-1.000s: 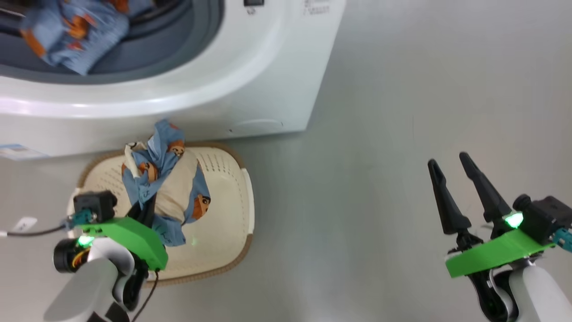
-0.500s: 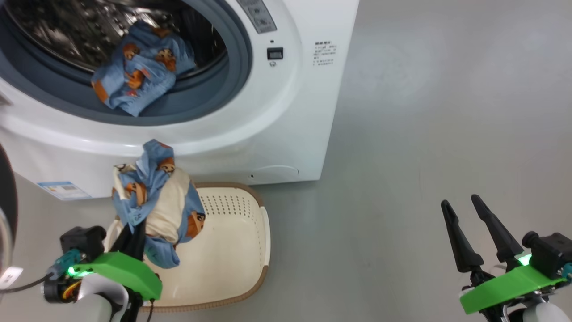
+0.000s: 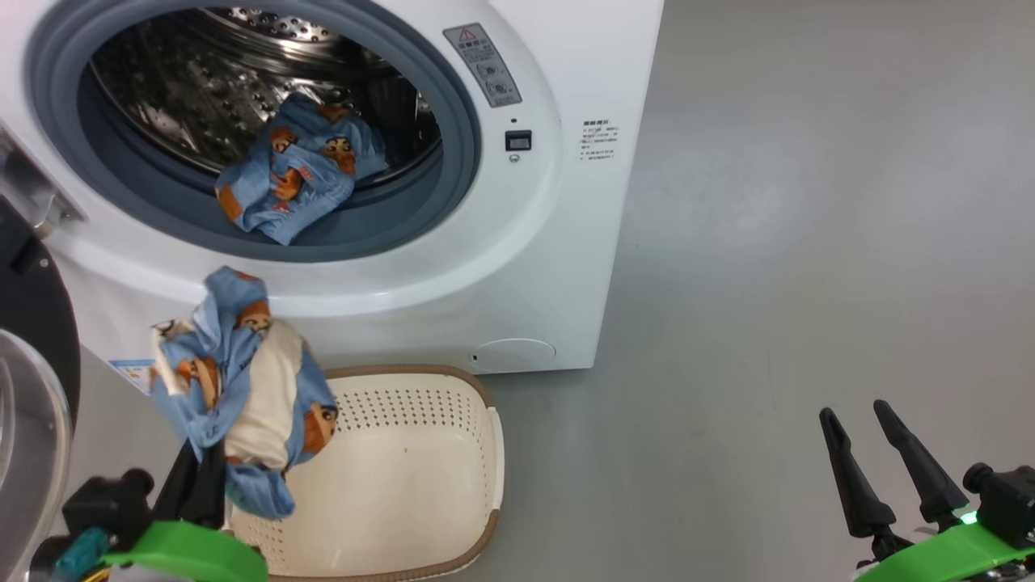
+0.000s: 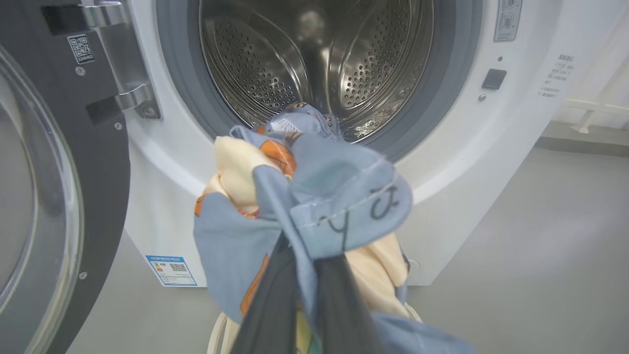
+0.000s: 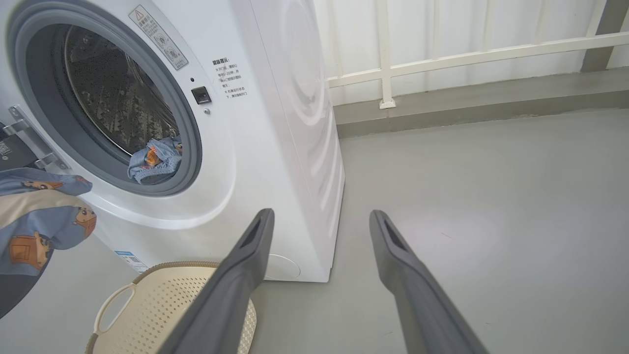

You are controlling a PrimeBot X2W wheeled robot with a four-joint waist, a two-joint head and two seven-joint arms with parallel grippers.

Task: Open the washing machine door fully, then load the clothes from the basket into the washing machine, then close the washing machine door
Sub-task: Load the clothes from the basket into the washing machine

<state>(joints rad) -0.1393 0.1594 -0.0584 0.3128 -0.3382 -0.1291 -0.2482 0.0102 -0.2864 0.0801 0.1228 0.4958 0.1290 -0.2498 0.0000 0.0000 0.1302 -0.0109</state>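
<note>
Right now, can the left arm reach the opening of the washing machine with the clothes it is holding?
Probably yes. The door is swung wide to the left, and the left gripper, shut on the clothes, faces the opening from just below. One garment lies at the lip but leaves room.

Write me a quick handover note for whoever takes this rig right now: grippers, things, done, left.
Left gripper: shut on the clothes bundle, held above the basket, facing the drum.
Right gripper: open, empty, over the floor.
Washing machine door: open, at the left.
Done: one garment lies in the drum.
Left: load the bundle, check the basket, close the door.
</note>
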